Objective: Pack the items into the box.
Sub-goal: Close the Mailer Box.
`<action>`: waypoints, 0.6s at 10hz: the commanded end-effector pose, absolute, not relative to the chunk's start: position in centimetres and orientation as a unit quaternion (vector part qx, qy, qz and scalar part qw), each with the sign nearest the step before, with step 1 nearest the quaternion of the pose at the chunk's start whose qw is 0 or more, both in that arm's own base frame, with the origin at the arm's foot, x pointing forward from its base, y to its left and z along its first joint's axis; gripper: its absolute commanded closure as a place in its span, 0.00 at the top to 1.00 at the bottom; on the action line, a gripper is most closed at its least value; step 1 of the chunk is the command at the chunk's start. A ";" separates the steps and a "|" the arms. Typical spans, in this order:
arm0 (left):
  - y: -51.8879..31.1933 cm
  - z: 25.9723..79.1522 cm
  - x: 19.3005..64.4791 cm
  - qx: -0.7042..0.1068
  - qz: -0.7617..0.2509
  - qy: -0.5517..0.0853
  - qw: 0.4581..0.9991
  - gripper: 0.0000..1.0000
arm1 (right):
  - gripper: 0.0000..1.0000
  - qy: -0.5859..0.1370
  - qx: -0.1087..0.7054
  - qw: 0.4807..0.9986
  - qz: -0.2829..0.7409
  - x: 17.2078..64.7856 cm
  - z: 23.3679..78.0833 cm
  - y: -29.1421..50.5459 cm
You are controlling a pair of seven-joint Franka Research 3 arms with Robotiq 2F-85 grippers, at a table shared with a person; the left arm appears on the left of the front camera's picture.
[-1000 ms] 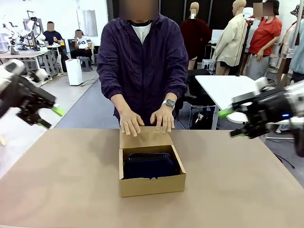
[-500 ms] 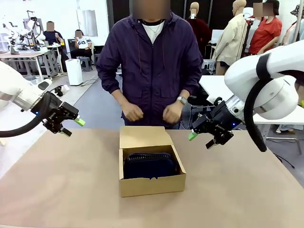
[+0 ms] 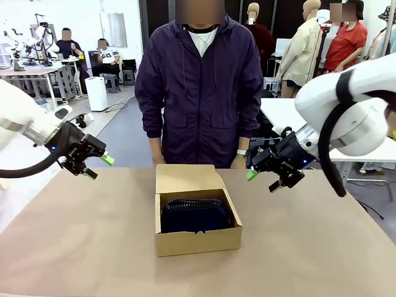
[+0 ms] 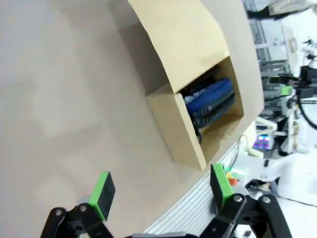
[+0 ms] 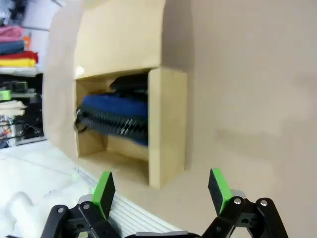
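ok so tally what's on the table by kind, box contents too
cardboard box: 1
navy zip pouch: 1, lying inside the box
total: 2

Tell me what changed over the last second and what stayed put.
The person let go of the flap lid and straightened up, arms lowered. Both robot arms swung in from the sides: the left tool now hangs left of the box, the right tool near its far right corner, both open and empty. The box and the navy pouch inside did not move.
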State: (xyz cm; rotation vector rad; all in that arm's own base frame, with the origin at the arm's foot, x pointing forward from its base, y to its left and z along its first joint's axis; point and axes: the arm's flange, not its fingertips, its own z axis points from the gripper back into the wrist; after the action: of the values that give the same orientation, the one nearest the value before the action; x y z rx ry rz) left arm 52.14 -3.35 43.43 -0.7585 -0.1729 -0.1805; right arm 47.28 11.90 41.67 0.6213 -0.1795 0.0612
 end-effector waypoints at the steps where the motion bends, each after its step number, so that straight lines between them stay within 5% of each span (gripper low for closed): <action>1: -2.4 40.5 57.3 -0.412 -0.051 -0.126 0.901 1.00 | 1.00 -0.111 0.290 0.950 0.034 53.0 38.9 13.0; 6: -4.4 34.8 61.0 -0.482 -0.088 -0.143 0.860 1.00 | 1.00 -0.079 0.349 0.932 0.056 64.5 34.1 15.9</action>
State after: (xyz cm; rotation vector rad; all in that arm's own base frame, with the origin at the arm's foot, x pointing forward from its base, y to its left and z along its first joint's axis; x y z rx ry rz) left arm 60.71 -4.57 34.97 -0.9561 -0.2532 -0.1663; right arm 62.80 15.48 34.03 0.6712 -0.1756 0.0983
